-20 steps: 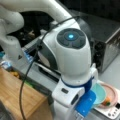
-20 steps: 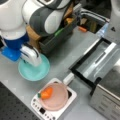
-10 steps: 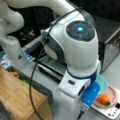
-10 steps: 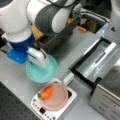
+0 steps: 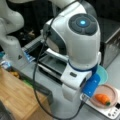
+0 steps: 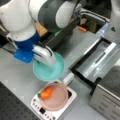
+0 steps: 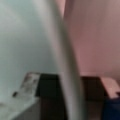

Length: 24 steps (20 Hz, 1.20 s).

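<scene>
In a front view the arm's wrist fills the middle, its round cap lit by a blue light, and no lettering on it can be read. The gripper's fingers are hidden behind the wrist body. A sliver of the teal bowl (image 5: pixel 103 74) shows at the view's right, just behind the blue part of the wrist. Below it the pink plate (image 5: pixel 106 95) sits on the white scale (image 5: pixel 110 111), with the orange carrot (image 5: pixel 102 99) lying on the plate. Half a second ago the wrist covered more of the plate; now the carrot is in plain sight.

In a front view from the opposite side, the gripper (image 6: pixel 51 60) reaches down into the teal bowl (image 6: pixel 50 71), touching its inner wall near the rim; whether the fingers are apart or together cannot be told. The bowl hangs above the grey table (image 6: pixel 17 82), its edge just beside the pink plate (image 6: pixel 56 97). The carrot (image 6: pixel 46 93) lies at the plate's left side. The scale's (image 6: pixel 48 112) buttons carry marks too small to read. The open metal drawer (image 6: pixel 97 62) lies to the right, apart from the bowl; bare table lies to the bowl's left.

The wrist view shows teal surface at left and pink at right, close up and blurred.
</scene>
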{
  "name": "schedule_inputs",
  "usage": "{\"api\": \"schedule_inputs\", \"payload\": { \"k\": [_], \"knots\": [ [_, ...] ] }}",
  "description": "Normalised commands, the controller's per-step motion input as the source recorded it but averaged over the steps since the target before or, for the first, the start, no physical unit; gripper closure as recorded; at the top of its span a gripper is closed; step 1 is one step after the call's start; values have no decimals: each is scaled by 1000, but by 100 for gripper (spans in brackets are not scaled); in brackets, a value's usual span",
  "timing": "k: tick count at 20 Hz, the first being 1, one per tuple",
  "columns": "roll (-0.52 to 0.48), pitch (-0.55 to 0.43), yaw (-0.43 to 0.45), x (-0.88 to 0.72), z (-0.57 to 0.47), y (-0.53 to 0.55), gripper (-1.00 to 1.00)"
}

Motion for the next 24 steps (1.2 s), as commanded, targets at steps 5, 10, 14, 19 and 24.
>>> {"api": "schedule_inputs", "payload": {
  "k": [5, 10, 14, 19, 24],
  "knots": [
    [135, -172, -131, -452, -131, 215, 100],
    [75, -207, -128, -445, -115, 225, 100],
    [31, -240, -127, -420, -96, 212, 100],
    [22, -271, -139, -449, -101, 185, 100],
    [34, -282, -149, -501, -91, 163, 100]
  ]
}}
